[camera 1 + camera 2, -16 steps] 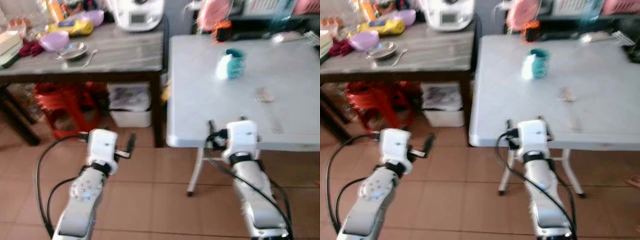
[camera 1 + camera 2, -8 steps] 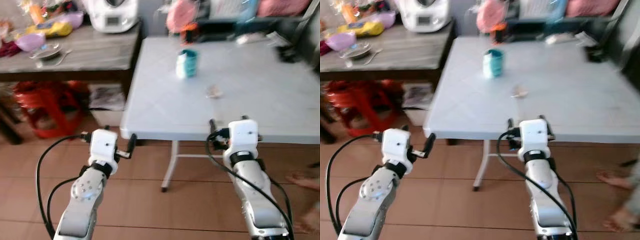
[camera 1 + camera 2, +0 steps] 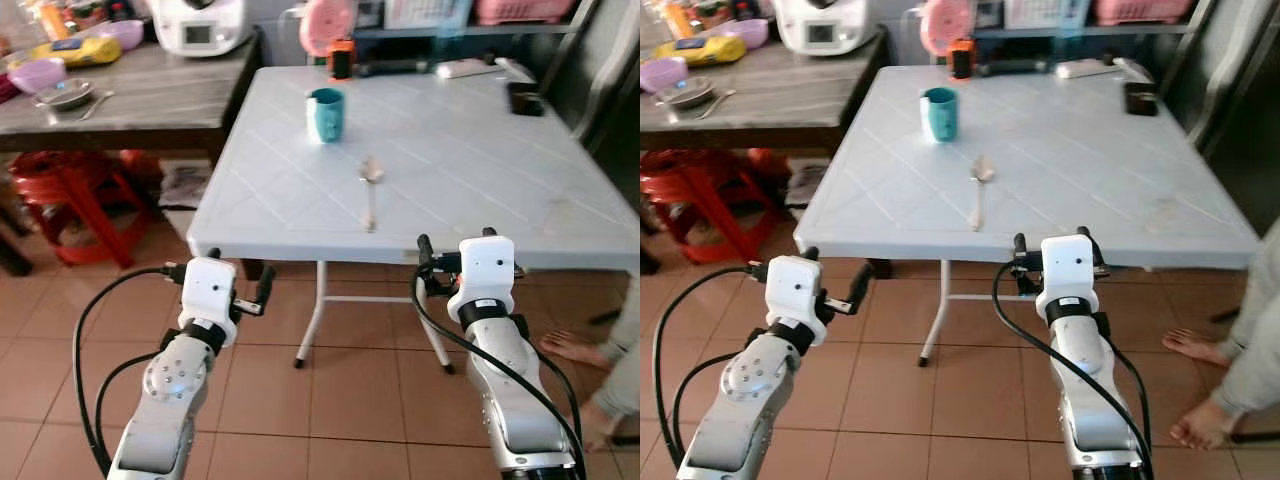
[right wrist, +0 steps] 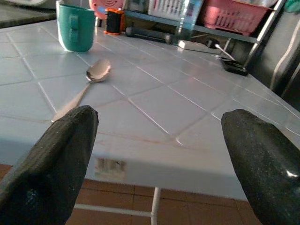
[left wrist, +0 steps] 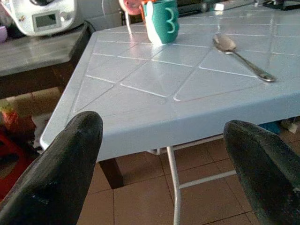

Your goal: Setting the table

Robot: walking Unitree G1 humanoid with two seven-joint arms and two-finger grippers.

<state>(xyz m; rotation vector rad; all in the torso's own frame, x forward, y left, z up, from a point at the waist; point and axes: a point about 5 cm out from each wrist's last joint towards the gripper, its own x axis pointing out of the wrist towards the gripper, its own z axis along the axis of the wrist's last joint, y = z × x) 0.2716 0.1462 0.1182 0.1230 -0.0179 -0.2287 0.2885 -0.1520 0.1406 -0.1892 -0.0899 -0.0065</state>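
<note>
A white folding table (image 3: 480,170) stands right in front of me. On it a teal mug (image 3: 326,114) is upright near the far left side, and a metal spoon (image 3: 370,190) lies nearer the front edge, its bowl pointing away from me. Both arms are held low before the table's front edge, a little above the tabletop's height. My left gripper (image 5: 164,140) is open and empty, facing the table's front left corner. My right gripper (image 4: 159,140) is open and empty too, with the spoon (image 4: 89,82) and mug (image 4: 75,27) ahead of it.
A dark wooden side table (image 3: 150,95) with bowls and a white appliance (image 3: 197,25) stands to the left, a red stool (image 3: 60,190) beneath it. A black object (image 3: 525,98) lies at the table's far right. A person's bare foot (image 3: 570,350) rests on the tiled floor at right.
The whole view has swung from the wooden side table to the white table, which now sits centred and sharp. Both arms keep the same pose, grippers open.
</note>
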